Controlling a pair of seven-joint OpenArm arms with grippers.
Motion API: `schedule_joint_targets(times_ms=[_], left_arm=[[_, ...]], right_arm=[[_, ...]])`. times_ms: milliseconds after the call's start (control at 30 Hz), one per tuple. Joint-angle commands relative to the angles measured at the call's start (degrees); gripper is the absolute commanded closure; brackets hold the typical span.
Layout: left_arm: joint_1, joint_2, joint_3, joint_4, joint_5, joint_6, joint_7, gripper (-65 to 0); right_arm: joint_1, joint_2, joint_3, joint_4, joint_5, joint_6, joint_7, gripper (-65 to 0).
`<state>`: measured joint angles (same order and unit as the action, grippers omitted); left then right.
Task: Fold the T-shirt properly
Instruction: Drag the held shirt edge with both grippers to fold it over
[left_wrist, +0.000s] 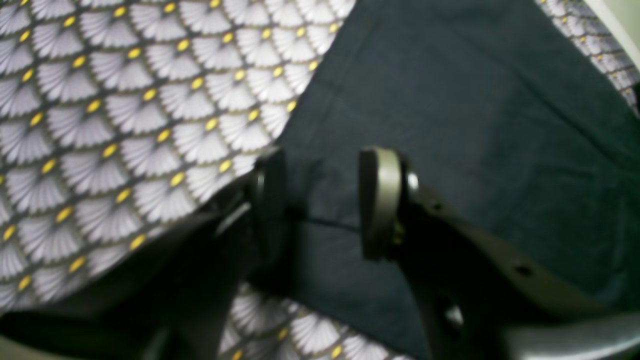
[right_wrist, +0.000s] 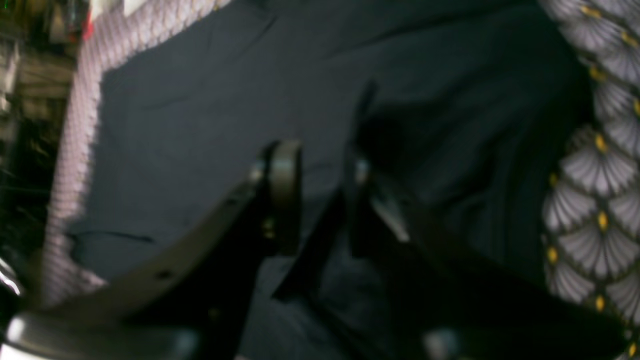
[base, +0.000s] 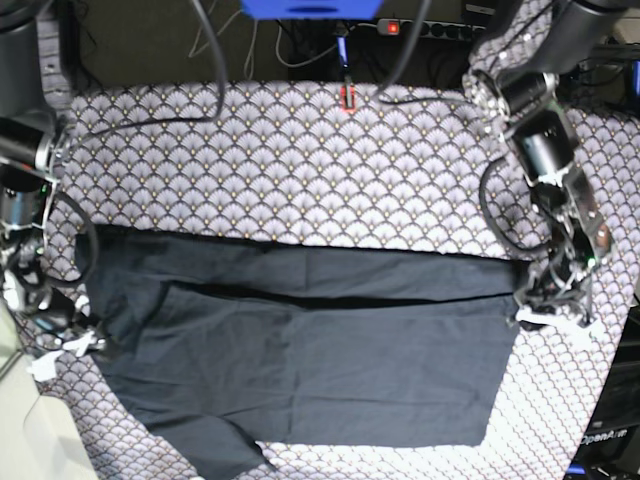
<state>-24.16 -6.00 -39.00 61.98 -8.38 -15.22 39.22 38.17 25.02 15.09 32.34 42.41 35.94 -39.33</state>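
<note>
You see the T-shirt (base: 300, 350) partly folded on the table's tablecloth (base: 300, 160). Left pincer (left_wrist: 325, 200) sits released over its 3 o'clock edge; right pincer (right_wrist: 320, 195) released over its 9 o'clock edge.

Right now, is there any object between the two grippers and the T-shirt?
Nothing visible. The left gripper and right gripper stand open directly over the T-shirt, at its opposite ends on the tablecloth.

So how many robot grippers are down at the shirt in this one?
2. The left gripper is at the T-shirt's edge on the base view's right, the right gripper at its opposite edge; both jaws stand apart.
</note>
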Motion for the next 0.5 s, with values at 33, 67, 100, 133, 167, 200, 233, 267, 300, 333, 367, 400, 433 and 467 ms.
schedule_joint_targets(times_ms=[33, 67, 100, 133, 167, 200, 233, 267, 300, 333, 367, 400, 433, 467], left_arm=[[-1.4, -0.6, 0.2, 2.2, -0.7, -0.6, -1.1, -23.9], [-1.3, -0.6, 0.2, 2.5, -0.7, -0.6, -0.9, -23.9], [-1.2, -0.6, 0.3, 3.2, -0.7, -0.6, -0.5, -23.9], [-1.1, -0.6, 0.4, 4.1, -0.7, -0.6, -0.2, -24.0], [-0.3, -0.7, 0.4, 5.1, -0.7, -0.6, 0.6, -24.2], [0.6, -0.7, 0.0, 6.0, -0.7, -0.6, 1.5, -24.2], [1.5, -0.9, 0.0, 7.1, -0.7, -0.6, 2.1, -24.2], [2.5, -0.9, 0.0, 8.0, -0.7, -0.6, 2.5, -24.3], [3.8, -1.0, 0.0, 9.1, -0.8, -0.7, 2.7, -25.0], [4.9, -1.0, 0.2, 10.2, -1.2, -0.7, 2.7, -26.9], [6.0, -1.0, 0.3, 11.6, -2.2, -1.3, 2.9, -29.7], [7.4, -1.0, 0.3, 13.0, -3.9, -2.4, 3.1, -33.4], [8.6, -1.2, 0.3, 14.1, -5.4, -3.7, 3.1, -36.8], [9.8, -1.2, 0.3, 15.3, -7.1, -5.1, 3.2, -39.7]], right_arm=[[2.0, 0.5, 1.7, 1.1, 1.5, 0.5, 0.1, -20.2], [1.6, 0.3, 1.7, 1.1, 1.5, 0.5, -0.5, -20.4], [1.4, 0.2, 1.7, 1.1, 1.4, 0.7, -1.4, -20.5], [1.4, 0.2, 1.5, 1.2, 1.2, 0.7, -2.3, -20.6], [1.4, 0.2, 0.6, 1.2, 1.1, 0.5, -3.3, -20.6], [1.3, 0.3, -0.4, 1.2, 1.1, 0.5, -4.3, -20.6], [0.8, 0.9, -1.3, 1.2, 1.1, 0.5, -5.5, -20.6], [-0.4, 1.4, -2.3, 1.4, 1.2, 0.5, -6.0, -20.6], [-1.2, 1.8, -3.4, 1.5, 1.2, 0.5, -6.2, -20.6], [-1.7, 2.0, -4.5, 1.5, 1.2, 0.5, -6.2, -20.6], [-2.1, 2.2, -5.6, 1.5, 1.2, 0.5, -6.2, -20.6], [-2.3, 2.9, -6.8, 1.5, 1.2, 0.5, -6.2, -20.6], [-2.5, 3.7, -7.8, 1.5, 1.2, 0.5, -6.1, -20.6], [-3.0, 4.3, -8.7, 1.5, 1.2, 0.5, -6.1, -20.6]])
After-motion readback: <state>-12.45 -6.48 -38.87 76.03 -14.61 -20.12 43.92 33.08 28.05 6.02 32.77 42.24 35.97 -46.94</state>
